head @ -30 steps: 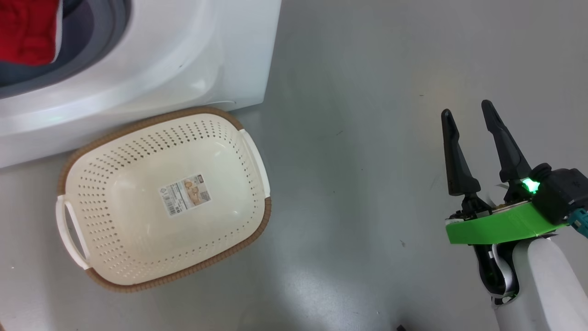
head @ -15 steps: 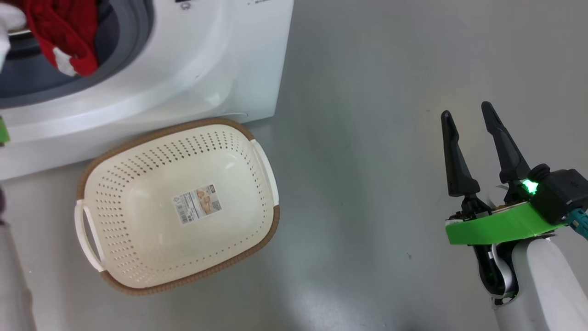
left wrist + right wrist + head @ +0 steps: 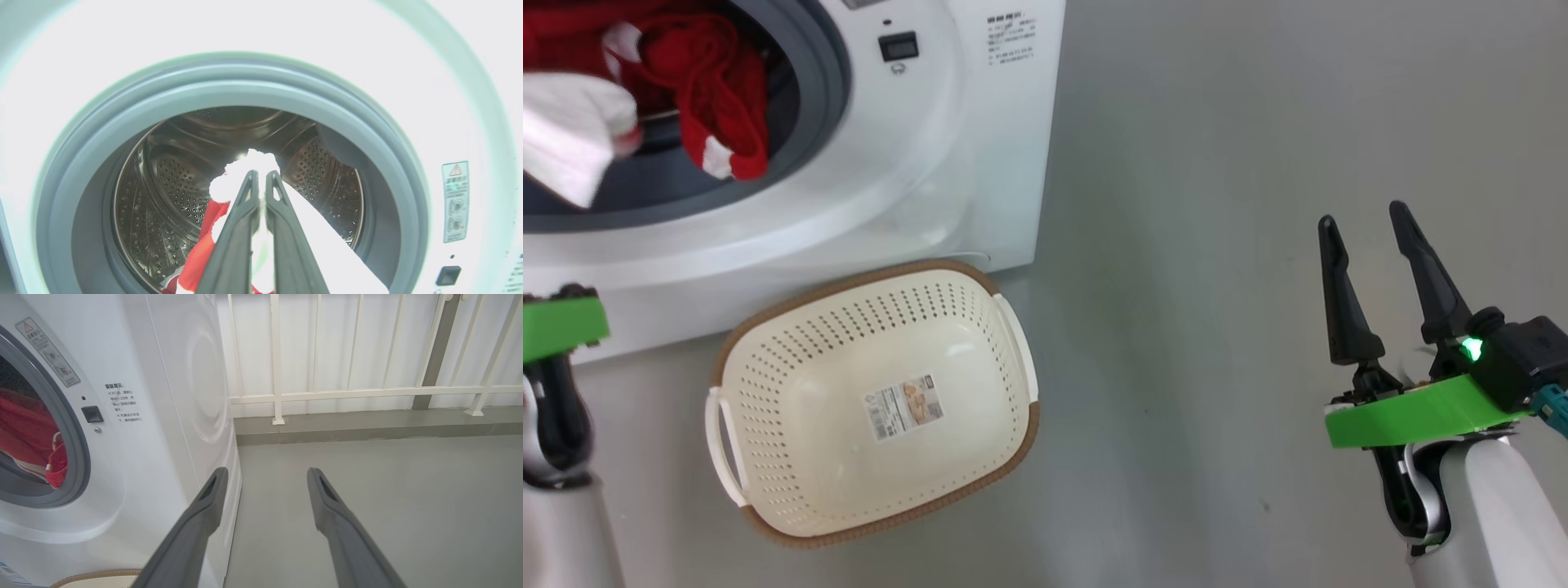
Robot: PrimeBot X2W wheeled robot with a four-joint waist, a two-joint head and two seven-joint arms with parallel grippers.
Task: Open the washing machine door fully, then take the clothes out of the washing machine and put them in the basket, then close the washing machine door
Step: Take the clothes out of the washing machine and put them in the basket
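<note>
The washing machine (image 3: pixel 947 147) stands at the upper left with its grey gasket (image 3: pixel 821 98) exposed; the washing machine door is out of view. In the left wrist view my left gripper (image 3: pixel 258 174) is shut on the clothes (image 3: pixel 200 253), a red and white bundle held in front of the steel drum (image 3: pixel 171 179). The clothes (image 3: pixel 719 106) hang at the drum mouth, red with a white fold. The cream basket (image 3: pixel 792 367) sits on the floor right in front of the machine, with nothing in it but a sticker. My right gripper (image 3: pixel 1362 214) hovers open over the floor, far right.
Grey floor (image 3: pixel 1217 245) stretches to the right of the machine and basket. A white railing (image 3: pixel 278 355) on a low kerb runs behind it. My left arm's green wrist band (image 3: pixel 560 327) is at the left edge, near the machine's front.
The head camera has shifted, so machine and basket sit lower and further right. The red and white clothes now hang further out at the drum mouth. The left wrist band has come into view.
</note>
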